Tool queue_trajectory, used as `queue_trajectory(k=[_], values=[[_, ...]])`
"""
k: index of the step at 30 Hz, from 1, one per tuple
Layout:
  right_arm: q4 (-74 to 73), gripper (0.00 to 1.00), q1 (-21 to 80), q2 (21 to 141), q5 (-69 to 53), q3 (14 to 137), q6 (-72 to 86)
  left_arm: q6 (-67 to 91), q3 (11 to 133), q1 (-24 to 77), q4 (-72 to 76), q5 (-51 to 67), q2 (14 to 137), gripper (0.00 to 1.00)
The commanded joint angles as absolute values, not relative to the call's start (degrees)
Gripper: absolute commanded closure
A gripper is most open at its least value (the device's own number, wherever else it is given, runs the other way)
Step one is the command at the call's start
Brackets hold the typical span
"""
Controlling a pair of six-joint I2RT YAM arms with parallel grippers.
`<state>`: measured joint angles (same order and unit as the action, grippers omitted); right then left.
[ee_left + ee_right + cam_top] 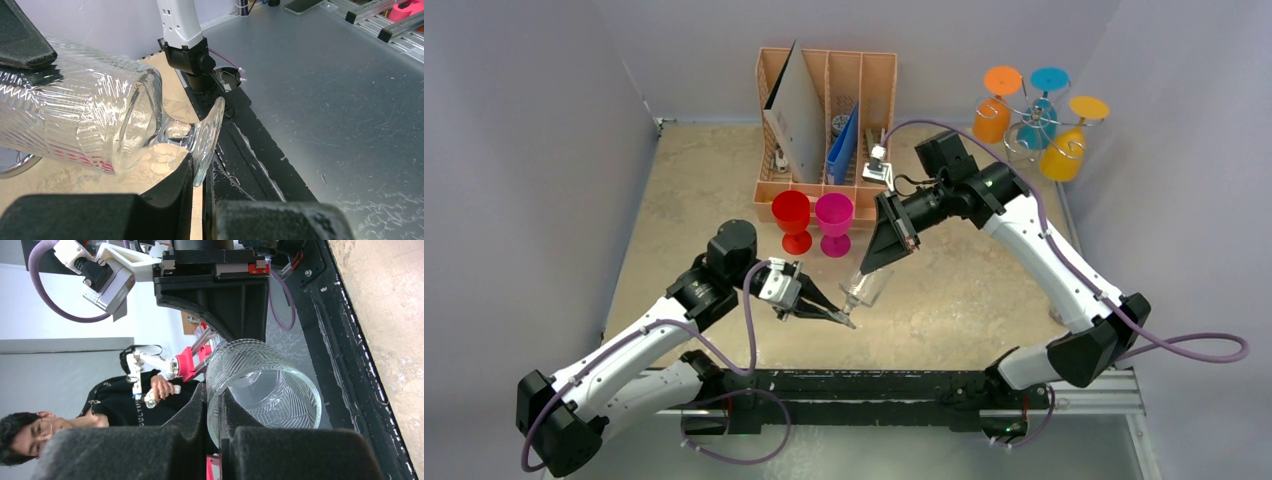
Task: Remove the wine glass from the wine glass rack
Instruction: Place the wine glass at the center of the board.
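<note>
A clear ribbed wine glass (pixel 864 288) hangs tilted above the middle of the table, held between both grippers. My right gripper (pixel 869 268) is shut on its rim, one finger inside the bowl and one outside, as the right wrist view (pixel 214 400) shows on the glass (pixel 265 385). My left gripper (pixel 846 320) is shut on the edge of the glass's round foot (pixel 210 132), with the gripper (pixel 205 175) to the left of it. The silver wire wine glass rack (pixel 1024 135) stands at the far right, well away from both grippers.
Orange (pixel 991 120), teal (pixel 1036 125) and yellow (pixel 1064 155) glasses hang upside down on the rack. A red glass (pixel 792 220) and a magenta glass (pixel 834 222) stand upright in front of the peach organiser (pixel 824 120). Walls close in left and right.
</note>
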<state>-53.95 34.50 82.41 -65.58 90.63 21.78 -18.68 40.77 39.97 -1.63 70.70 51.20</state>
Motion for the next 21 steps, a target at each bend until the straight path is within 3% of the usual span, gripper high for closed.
queue_trajectory(k=[1, 13, 18, 21], values=[[-49.7, 1.00, 36.1, 79.1, -67.6, 89.7, 23.7, -17.7, 42.6, 39.8, 0.3, 65.3, 50.9, 0.97], [-44.2, 1.00, 36.0, 76.4, -64.0, 86.0, 27.3, -15.6, 42.8, 39.8, -3.0, 62.4, 48.2, 0.65], [-45.6, 1.00, 36.1, 76.0, -61.1, 85.7, 25.9, -16.5, 43.4, 39.8, -6.5, 61.9, 48.1, 0.36], [-45.5, 1.00, 36.1, 75.4, -60.1, 85.4, 25.4, -17.3, 44.0, 39.8, -9.1, 61.4, 47.9, 0.26]])
